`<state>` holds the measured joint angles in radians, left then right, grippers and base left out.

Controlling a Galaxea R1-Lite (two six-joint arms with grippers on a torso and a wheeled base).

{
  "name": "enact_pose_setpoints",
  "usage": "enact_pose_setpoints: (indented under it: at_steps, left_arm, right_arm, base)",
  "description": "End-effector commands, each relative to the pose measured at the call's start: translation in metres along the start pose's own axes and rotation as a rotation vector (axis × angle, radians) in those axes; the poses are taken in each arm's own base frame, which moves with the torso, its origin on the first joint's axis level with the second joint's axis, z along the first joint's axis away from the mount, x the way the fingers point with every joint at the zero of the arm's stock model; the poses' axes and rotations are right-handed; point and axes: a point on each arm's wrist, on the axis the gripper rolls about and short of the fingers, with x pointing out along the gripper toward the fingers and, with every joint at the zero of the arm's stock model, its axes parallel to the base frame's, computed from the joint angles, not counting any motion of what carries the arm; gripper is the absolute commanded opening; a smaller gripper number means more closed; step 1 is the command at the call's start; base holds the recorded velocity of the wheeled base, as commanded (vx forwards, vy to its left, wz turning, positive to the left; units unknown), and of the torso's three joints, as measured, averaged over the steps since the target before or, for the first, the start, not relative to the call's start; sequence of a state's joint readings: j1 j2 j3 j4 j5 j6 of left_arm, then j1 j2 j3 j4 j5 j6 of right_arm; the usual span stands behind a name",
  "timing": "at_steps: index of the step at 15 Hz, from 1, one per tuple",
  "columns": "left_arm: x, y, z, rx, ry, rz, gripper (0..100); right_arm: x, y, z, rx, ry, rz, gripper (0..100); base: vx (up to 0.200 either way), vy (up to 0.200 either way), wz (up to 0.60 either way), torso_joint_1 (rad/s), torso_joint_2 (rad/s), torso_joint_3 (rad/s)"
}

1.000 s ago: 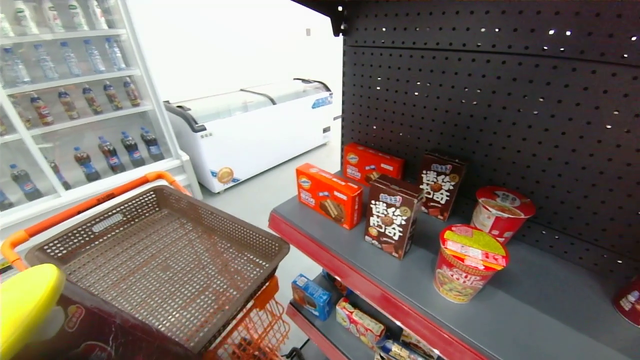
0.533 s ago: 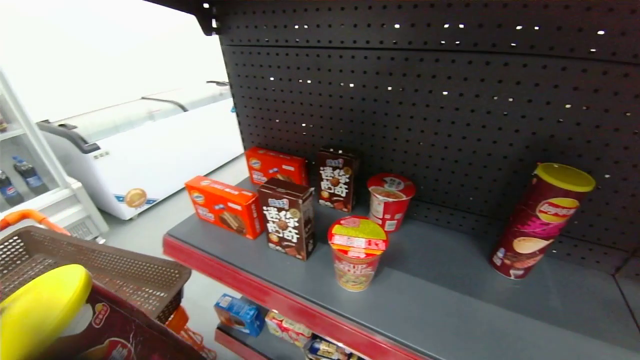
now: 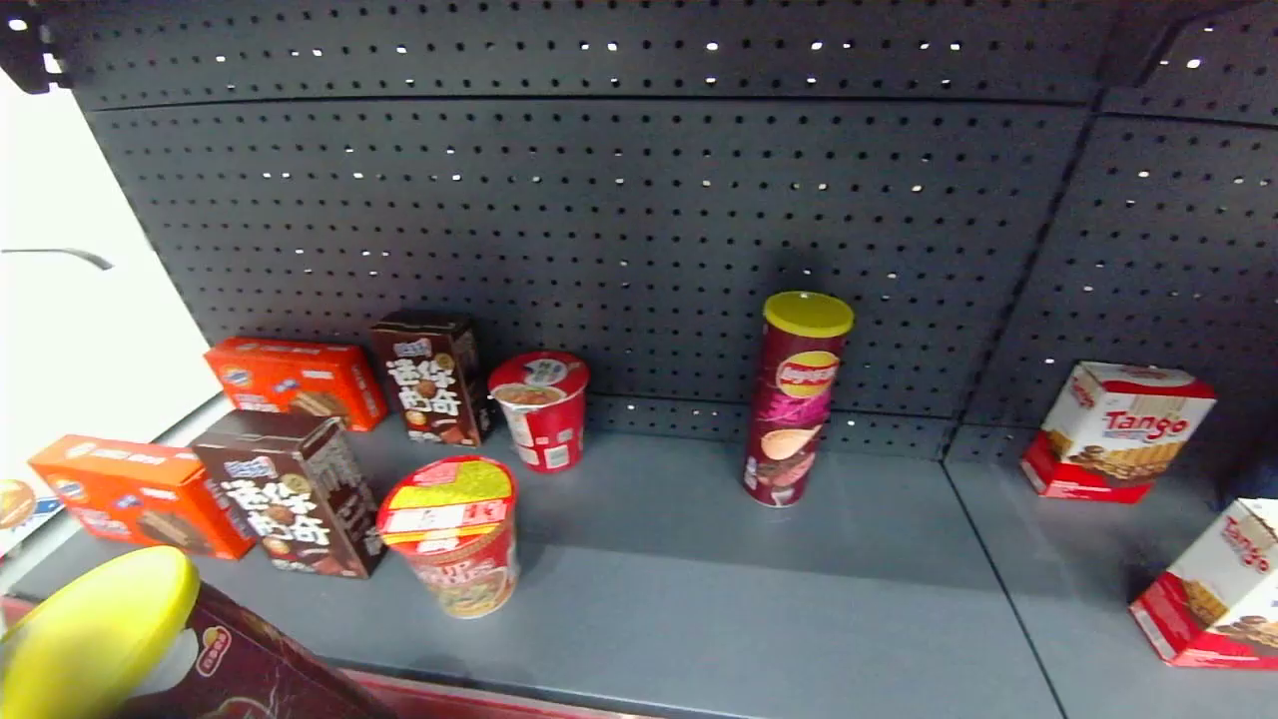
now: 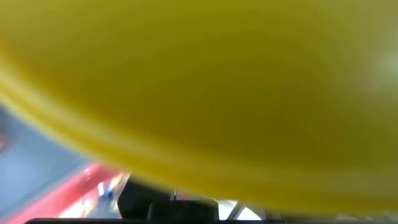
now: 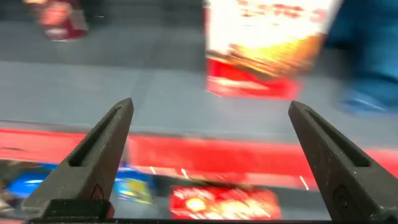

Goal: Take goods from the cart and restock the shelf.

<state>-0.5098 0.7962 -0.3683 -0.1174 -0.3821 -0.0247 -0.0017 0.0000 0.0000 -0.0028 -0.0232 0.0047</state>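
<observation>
The chip can [image 3: 240, 669], a glossy dark-red cylinder with a yellow plastic lid [image 4: 199, 81], is low at the left by the grey shelf's [image 3: 719, 599] front edge, near a noodle cup [image 3: 454, 539]. The right gripper [image 5: 211, 168] has its black wedge-shaped fingers spread wide, holding nothing.

I count at the shelf [image 3: 699, 589]: orange boxes [image 3: 295, 367] [image 3: 140, 494], 2; brown boxes [image 3: 431, 377] [image 3: 290, 492], 2; noodle cups [image 3: 542, 409] [image 3: 454, 534], 2; white boxes [image 3: 1118, 431] [image 3: 1213, 599], 2; chip cans [image 3: 796, 399] [image 3: 130, 649], 1.
</observation>
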Motion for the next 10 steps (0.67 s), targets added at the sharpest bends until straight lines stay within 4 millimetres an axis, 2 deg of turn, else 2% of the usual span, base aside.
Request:
enact_pose_setpoints:
  at_steps: [1, 2, 10]
  left_arm:
    - [0.0003, 0.0000, 0.0000, 0.000, 0.001, -0.001, 0]
    - [0.0003, 0.0002, -0.0006, -0.002, 0.004, 0.002, 0]
    - [0.0007, 0.0013, -0.0069, -0.012, 0.020, 0.016, 0]
  right_arm:
    - [0.0000, 0.0000, 0.0000, 0.000, 0.000, 0.000, 100]
    - [0.0000, 0.0000, 0.0000, 0.000, 0.000, 0.000, 100]
    - [0.0000, 0.0000, 0.0000, 0.000, 0.000, 0.000, 100]
  base:
    - [0.000, 0.000, -0.60, -0.002, 0.00, 0.002]
    - [0.000, 0.000, -0.60, -0.002, 0.00, 0.002]
    - [0.000, 0.000, 0.00, 0.000, 0.00, 0.000]
